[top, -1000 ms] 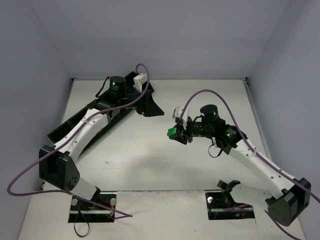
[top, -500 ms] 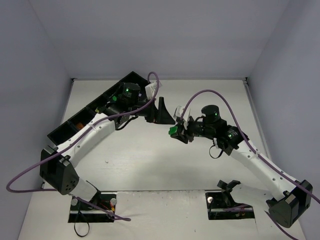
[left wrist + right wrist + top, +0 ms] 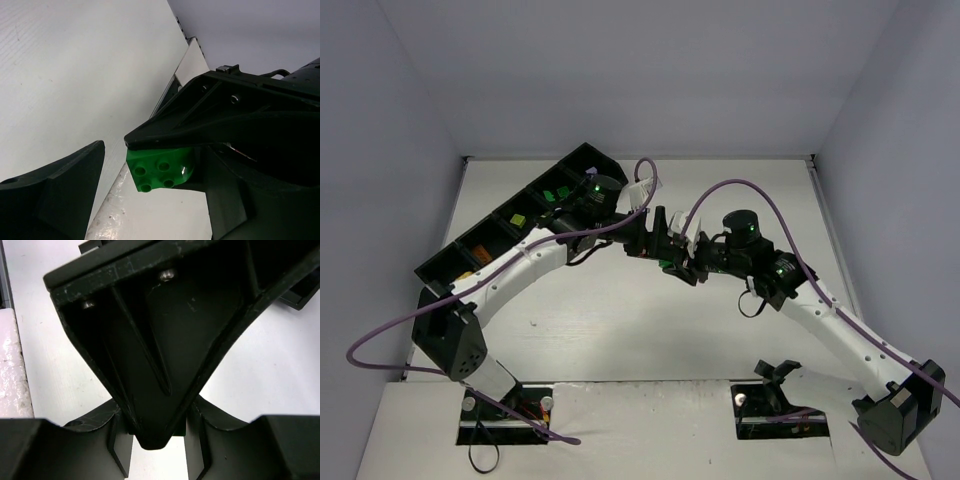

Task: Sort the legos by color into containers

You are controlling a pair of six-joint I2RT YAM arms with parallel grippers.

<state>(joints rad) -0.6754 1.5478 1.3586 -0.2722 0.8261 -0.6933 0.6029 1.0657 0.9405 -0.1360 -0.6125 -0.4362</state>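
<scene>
A green lego, studs showing, is pinched in my right gripper, which is shut on it above the middle of the table. My left gripper has reached across to it and stands open, one finger on each side of the lego without closing. In the right wrist view a left finger fills the frame and hides the lego between my right gripper's fingers. The black tray of containers lies diagonally at the far left, holding green, lime, orange and purple legos.
Grey walls close the table on three sides. Purple cables loop above both arms. The arm bases sit at the near edge. A white strip runs along the table below the grippers.
My left arm has swung from over the tray rightward to the right gripper, uncovering the tray's compartments. The right gripper has stayed in place with the green lego.
</scene>
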